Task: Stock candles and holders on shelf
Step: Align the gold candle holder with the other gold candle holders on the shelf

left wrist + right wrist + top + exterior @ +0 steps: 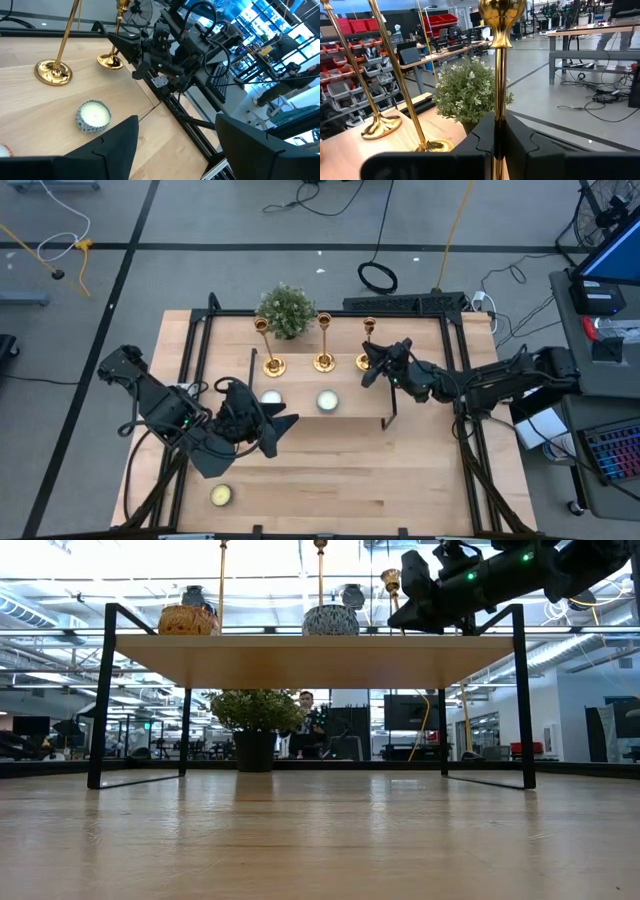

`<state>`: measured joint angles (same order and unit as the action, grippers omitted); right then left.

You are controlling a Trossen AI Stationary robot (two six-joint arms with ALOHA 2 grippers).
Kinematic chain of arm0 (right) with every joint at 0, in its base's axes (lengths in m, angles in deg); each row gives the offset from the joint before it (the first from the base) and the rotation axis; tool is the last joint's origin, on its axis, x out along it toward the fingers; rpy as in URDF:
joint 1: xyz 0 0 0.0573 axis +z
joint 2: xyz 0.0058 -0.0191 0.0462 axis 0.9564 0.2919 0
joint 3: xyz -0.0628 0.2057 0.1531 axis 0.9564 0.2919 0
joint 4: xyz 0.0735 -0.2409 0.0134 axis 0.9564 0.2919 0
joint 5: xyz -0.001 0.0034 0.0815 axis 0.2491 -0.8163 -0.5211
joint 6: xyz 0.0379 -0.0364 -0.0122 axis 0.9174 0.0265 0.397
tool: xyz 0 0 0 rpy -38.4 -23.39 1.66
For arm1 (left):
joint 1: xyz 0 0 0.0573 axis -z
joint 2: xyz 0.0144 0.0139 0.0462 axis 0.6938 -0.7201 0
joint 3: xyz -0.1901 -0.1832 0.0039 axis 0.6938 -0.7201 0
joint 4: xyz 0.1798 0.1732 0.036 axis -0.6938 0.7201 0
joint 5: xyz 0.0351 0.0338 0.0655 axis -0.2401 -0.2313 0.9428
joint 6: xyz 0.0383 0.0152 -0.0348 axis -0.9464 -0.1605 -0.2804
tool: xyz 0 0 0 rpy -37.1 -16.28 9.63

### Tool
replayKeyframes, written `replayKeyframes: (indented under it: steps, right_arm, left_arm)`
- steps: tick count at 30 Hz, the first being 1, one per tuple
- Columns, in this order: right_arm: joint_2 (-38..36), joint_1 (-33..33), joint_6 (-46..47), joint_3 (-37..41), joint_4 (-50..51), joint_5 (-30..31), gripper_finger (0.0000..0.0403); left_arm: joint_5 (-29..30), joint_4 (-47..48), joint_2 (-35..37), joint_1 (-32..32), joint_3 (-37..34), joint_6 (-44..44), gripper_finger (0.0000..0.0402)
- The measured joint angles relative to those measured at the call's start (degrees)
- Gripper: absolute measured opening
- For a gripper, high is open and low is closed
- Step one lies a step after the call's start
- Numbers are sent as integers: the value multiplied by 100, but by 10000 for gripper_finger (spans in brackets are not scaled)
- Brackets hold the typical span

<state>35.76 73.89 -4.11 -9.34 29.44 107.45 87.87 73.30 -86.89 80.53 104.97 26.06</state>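
- Far left of the table, the left arm reaches in over the front of the shelf, and the left gripper hovers there with its jaws apart, nothing between them.
- Down at the near left of the table a yellowish candle sits alone, off the shelf and well apart from both grippers.
- On the shelf, just beside the left gripper, there's a white candle, partly hidden by the arm from above.
- Next along, a pale candle sits mid-shelf; the left wrist view shows it in a patterned cup, just ahead of the open fingers, not touching them.
- Back row now: left holder stands upright on the shelf, base flat.
- Behind it, the plant stands on the table, seen under the shelf from the low view.
- Middle holder is upright too, just beside the first.
- Right holder stands at the shelf's back right, and the right gripper is on it: the right wrist view shows the gold stem running straight up between the fingers, jaws clamped on it below the cup.
- The right arm stretches in from the table's right edge.
- Beyond the table, a person shows far off in the low view.
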Motion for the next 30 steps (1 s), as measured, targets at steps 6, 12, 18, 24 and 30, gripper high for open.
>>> replayKeyframes:
  steps: [6, 12, 18, 24, 30]
  right_arm:
    - [0, 0, -7, 0, -5, 17, 14]
    - [136, 0, -52, 0, -43, 31, 12]
    - [514, 43, -19, -2, -333, 2, 12]
    - [574, 168, -600, 0, -864, 144, 12]
    - [520, 188, -866, 0, -879, 303, 11]
  left_arm:
    - [2, -2, 0, 0, 0, 0, 269]
    - [26, -10, 0, -16, 0, 12, 269]
    - [-53, -13, 0, -80, -2, 31, 269]
    - [-111, -13, 0, -101, -4, 61, 269]
    - [-120, -11, 0, -101, -4, 50, 269]
